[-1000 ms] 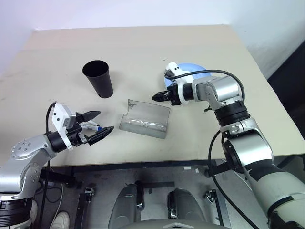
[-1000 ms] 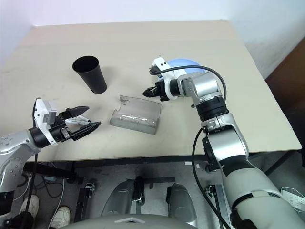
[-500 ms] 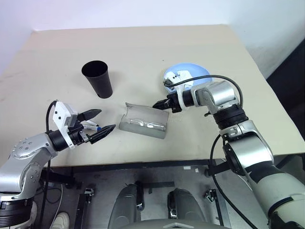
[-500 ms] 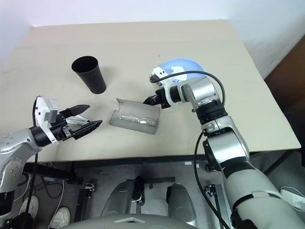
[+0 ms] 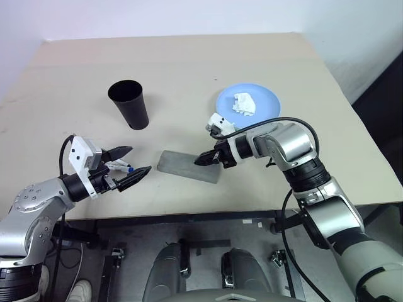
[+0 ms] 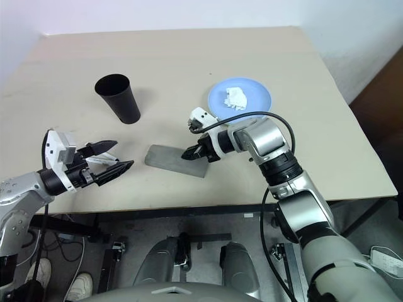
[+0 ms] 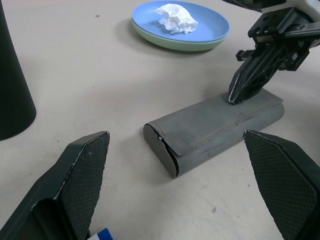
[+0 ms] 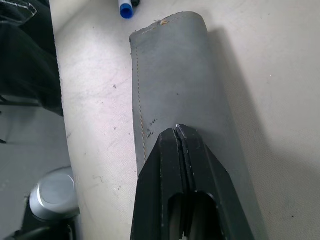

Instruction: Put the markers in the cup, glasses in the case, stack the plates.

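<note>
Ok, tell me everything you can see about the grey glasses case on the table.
The case is a long, flat grey box with rounded ends, a dull felt-like surface and a line of stitching along its lid. It is shut and lies flat on the beige table, between the black cup and the stacked plates. The right gripper, fingers shut, presses its tip on the lid near one end. Nothing else touches it.

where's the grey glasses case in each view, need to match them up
Left eye view: glasses case lies closed at centre, near the table's front edge.
Right eye view: case just left of centre.
Left wrist view: case at middle, running diagonally.
Right wrist view: case runs up the middle.
Shared landmark: the shut right tool with its tip on the case's lid.
</note>
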Action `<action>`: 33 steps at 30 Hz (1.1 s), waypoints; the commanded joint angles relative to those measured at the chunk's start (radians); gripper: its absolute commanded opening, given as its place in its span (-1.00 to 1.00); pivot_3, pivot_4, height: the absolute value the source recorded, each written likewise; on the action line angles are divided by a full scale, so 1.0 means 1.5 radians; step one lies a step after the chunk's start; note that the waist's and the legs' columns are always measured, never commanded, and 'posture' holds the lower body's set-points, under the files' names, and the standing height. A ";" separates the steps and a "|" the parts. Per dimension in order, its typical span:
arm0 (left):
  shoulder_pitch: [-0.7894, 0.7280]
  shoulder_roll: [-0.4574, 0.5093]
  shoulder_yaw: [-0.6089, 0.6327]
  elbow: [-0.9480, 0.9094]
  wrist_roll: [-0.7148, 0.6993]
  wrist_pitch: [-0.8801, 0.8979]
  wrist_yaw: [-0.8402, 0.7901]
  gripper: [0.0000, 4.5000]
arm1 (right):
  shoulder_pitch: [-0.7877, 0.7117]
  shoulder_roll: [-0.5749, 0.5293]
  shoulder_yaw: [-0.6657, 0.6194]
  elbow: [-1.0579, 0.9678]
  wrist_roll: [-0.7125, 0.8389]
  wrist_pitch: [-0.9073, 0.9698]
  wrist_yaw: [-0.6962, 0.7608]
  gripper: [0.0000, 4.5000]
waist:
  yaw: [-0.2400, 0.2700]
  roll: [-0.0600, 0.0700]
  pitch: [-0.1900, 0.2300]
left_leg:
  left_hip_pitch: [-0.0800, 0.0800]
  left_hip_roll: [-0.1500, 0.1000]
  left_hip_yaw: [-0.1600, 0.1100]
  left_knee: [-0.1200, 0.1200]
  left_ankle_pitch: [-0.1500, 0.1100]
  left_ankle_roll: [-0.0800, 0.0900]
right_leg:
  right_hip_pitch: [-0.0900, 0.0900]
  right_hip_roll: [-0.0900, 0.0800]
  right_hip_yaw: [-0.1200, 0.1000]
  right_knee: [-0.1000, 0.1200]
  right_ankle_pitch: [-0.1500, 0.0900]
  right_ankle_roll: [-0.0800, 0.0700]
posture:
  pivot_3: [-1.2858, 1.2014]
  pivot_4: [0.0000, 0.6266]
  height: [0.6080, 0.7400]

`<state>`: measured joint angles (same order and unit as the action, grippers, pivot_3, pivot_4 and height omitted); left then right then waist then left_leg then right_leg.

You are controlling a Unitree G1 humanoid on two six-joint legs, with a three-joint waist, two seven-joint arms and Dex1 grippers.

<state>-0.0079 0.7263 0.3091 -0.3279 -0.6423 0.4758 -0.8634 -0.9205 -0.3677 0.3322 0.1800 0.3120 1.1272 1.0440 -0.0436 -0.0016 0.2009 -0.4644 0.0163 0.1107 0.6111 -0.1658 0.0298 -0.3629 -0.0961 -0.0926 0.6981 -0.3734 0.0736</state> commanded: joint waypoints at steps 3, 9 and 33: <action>-0.004 0.009 0.020 -0.003 -0.003 -0.012 -0.009 1.00 | 0.028 -0.026 0.048 -0.024 -0.025 -0.061 -0.003 -0.99 | 0.000 0.000 0.000 | 0.000 0.000 0.000 0.000 0.000 0.000 | 0.000 0.000 0.000 0.000 0.000 0.000 | 0.03 -0.52 0.49; -0.001 0.004 0.035 0.021 -0.004 -0.020 -0.013 1.00 | 0.042 -0.042 0.019 -0.102 0.011 -0.110 0.020 -0.99 | 0.000 0.000 0.000 | 0.001 0.000 0.000 0.000 -0.001 0.001 | 0.001 0.000 0.000 0.000 0.000 0.000 | 0.03 -0.52 0.49; 0.068 0.114 0.150 0.190 0.015 -0.016 -0.103 1.00 | 0.007 -0.014 -0.052 -0.038 0.018 -0.219 -0.022 -0.99 | 0.000 0.000 0.000 | -0.002 0.000 0.000 -0.003 -0.001 0.000 | -0.002 0.000 0.000 -0.003 0.000 0.000 | 0.03 -0.52 0.49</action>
<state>0.1052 0.8698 0.4836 -0.0391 -0.6024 0.4631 -1.0012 -0.8825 -0.3959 0.2674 0.1314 0.3423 0.8221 1.0214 -0.0438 -0.0021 0.2010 -0.4675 0.0161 0.1105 0.6062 -0.1665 0.0304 -0.3668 -0.0968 -0.0929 0.6929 -0.3734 0.0734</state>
